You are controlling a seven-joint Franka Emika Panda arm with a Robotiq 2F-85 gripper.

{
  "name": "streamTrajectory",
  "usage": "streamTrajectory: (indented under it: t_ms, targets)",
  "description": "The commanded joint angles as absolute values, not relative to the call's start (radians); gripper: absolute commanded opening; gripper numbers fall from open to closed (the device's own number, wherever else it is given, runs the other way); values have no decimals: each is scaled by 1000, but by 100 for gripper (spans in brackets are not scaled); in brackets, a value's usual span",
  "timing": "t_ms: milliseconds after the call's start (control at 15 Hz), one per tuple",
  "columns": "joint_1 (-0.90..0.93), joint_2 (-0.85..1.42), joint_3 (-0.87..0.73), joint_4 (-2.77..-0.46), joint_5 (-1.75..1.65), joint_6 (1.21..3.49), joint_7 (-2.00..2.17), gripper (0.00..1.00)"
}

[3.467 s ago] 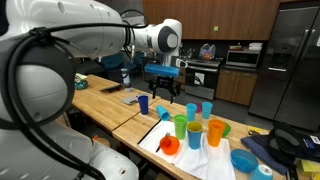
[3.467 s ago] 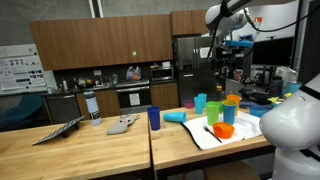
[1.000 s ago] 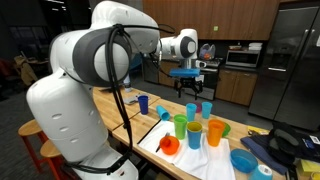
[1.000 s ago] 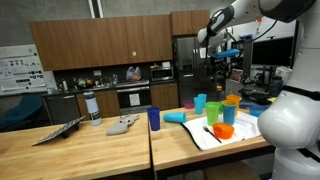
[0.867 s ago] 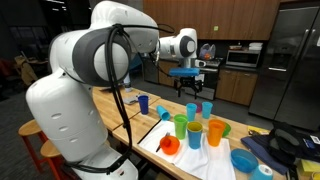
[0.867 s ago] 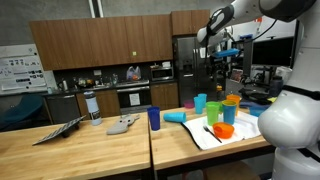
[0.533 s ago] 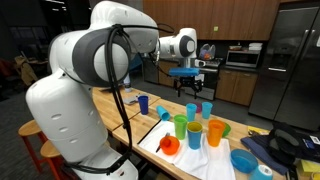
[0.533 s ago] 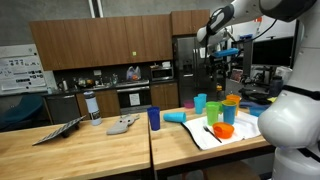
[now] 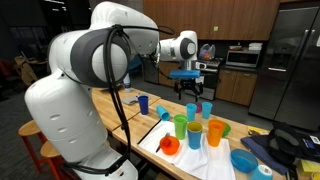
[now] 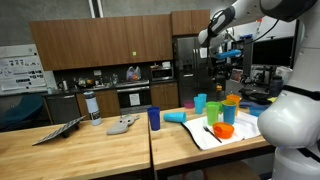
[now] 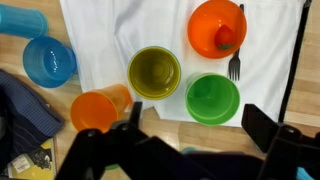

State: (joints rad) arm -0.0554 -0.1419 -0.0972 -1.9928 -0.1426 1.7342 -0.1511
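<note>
In the wrist view our tool (image 11: 192,120) hangs with its fingers spread wide and nothing between them, high over a tight cluster of cups. Nearest below it stand the green cup (image 11: 213,98) and, just beside it, the olive cup (image 11: 154,72). Both are upright and open-mouthed on the white cloth (image 11: 110,35). The orange cup (image 11: 100,108) stands close on the olive cup's other side, near the cloth's edge.

We judge the crowding to be the chief risk. With fingers this wide, a descent could catch a neighbouring rim and tip a cup. Cups that look this light could also slide, or drag the cloth with them. Farther off, a fork (image 11: 236,62) lies beside the orange bowl (image 11: 217,28), which holds something red, perhaps a fruit. A knock there would scatter both. A blue bowl (image 11: 49,60) sits off the cloth.

All of this rests on a wooden tabletop (image 9: 105,110), and in both exterior views the tool is well above the cups. Beyond is a kitchen with dark wood cabinets (image 10: 90,40) and a refrigerator (image 9: 295,60).
</note>
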Motion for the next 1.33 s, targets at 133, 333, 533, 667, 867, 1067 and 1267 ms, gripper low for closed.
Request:
streamTrajectory:
  t_ms: [133, 333, 533, 667, 867, 1067, 1267]
  targets:
    - [-82, -229, -107, -2101, -136, 1785, -123, 100]
    - [-77, -243, -102, -2128, -115, 1831, -99, 100]
    - [-56, -232, -75, -2145, -125, 1891, -102, 100]
    - [-39, -214, -58, -2154, -115, 1934, -102, 100]
    - [-9, -176, -40, -2155, -33, 2015, -111, 100]
    - [12, -126, -24, -2136, 38, 2069, -108, 100]
    - [21, -77, -17, -2118, 105, 2100, -111, 100]
